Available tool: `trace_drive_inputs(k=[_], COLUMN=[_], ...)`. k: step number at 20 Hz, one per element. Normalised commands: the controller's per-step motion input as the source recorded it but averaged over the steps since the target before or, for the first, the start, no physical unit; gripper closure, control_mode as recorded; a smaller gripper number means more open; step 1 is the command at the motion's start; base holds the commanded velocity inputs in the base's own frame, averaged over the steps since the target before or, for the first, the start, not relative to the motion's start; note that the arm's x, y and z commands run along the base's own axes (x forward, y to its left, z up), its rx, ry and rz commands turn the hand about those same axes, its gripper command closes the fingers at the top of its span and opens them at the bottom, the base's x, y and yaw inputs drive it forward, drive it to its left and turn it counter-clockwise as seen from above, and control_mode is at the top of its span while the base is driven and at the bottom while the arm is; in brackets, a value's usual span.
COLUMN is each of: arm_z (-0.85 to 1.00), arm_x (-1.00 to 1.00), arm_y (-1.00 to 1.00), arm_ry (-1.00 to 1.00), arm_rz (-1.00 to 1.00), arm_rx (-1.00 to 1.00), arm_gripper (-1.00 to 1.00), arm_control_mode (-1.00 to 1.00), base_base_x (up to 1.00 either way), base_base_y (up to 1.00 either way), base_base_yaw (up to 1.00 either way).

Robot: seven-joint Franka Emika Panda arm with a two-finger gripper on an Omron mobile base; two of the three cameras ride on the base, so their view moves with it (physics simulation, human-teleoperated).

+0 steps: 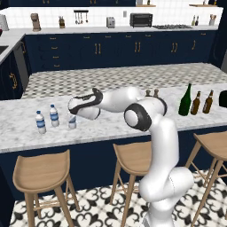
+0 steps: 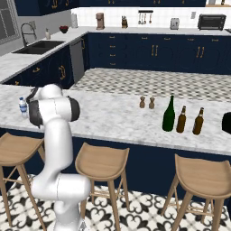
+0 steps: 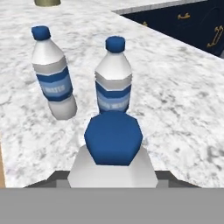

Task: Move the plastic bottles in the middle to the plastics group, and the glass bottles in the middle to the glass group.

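STEP: placing held water bottle [image 3: 113, 139] beside the plastics group [image 1: 47, 119] on the surface [image 1: 111, 124] | CLAW [image 1: 73, 116]: clamped on that bottle (blue cap) | NEXT: likely release, lift straight.

- Dark navy cabinets [image 1: 111, 48] are seen along the back wall.
- Wooden stools [image 1: 42, 175] are placed on a patterned tile floor [image 1: 102, 206].
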Motion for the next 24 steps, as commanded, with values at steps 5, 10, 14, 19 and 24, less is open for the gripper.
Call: trace_drive_inputs(k=[5,10,14,19,24], arm_z=[-0.01,-0.04,-0.07,-0.10,-0.40], arm_x=[0.34,0.09,0.00,0.00,0.01], arm_y=[0.46,0.28,0.23,0.03,-0.04], arm_ry=[-0.05,0.00,0.02,0.00,0.00], arm_rz=[0.01,0.00,0.01,0.00,0.00], arm_rx=[0.00,0.00,0.00,0.01,0.14], arm_gripper=[1.00,1.00,1.00,1.00,1.00], arm_control_mode=[-1.00,-1.00,-1.00,-1.00,-1.00], base_base_x=[0.00,0.00,0.00,0.00,0.00], base_base_y=[0.00,0.00,0.00,0.00,0.00], base_base_yaw=[0.00,0.00,0.00,0.00,0.00])
